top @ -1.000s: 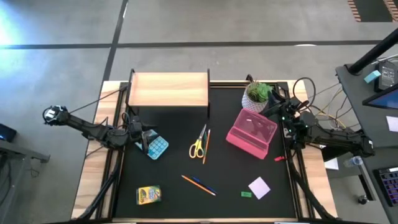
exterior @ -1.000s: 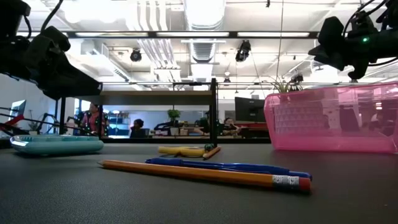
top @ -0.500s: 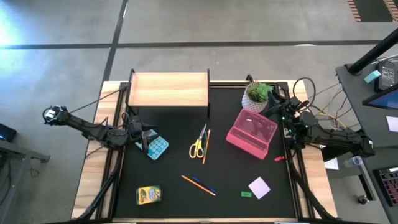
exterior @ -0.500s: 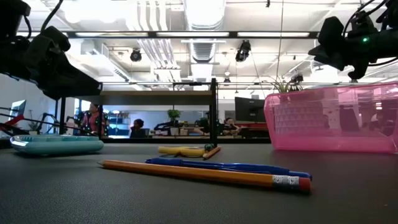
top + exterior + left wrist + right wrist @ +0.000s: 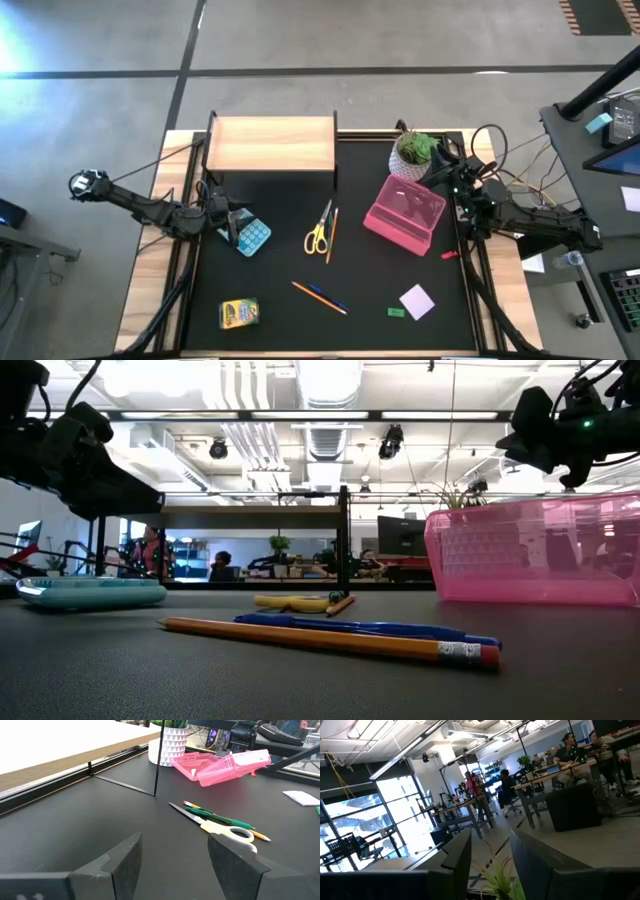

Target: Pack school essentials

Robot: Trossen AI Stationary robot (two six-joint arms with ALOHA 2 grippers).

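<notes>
Pink case holds nothing we can see; nothing packed yet. Scissors, pencils, crayon box, eraser, note pad lie loose on table. Left gripper fingers apart, empty, beside calculator; right gripper fingers apart, empty, near plant.

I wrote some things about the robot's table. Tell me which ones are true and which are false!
1. The scissors have yellow handles. True.
2. The crayon box is inside the pink case. False: it lies on the black mat, far from the case.
3. The potted plant stands beside the pink case. True.
4. The left gripper holds a pencil. False: its fingers are open and hold nothing.
5. The lilac note pad lies near the green eraser. True.
</notes>
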